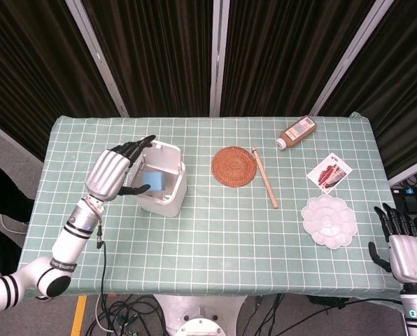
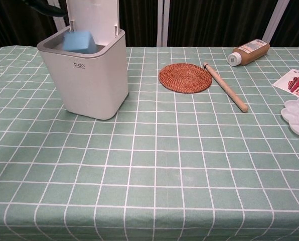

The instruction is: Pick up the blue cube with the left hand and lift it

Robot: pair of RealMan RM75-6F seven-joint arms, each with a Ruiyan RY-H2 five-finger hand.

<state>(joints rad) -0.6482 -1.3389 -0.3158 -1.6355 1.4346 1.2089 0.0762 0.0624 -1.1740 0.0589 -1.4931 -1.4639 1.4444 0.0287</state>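
Blue cube half-hidden at bin mouth; left hand fingers apart, empty.

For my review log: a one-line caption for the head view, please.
Left hand, fingers spread, beside the open white bin with the blue cube at its mouth; right hand idle at the table edge.

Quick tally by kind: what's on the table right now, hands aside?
Blue cube (in the bin's opening): 1
White bin, lid up: 1
Woven coaster: 1
Wooden stick: 1
Brown bottle: 1
Printed packet: 1
White flower-shaped palette: 1
Total: 7
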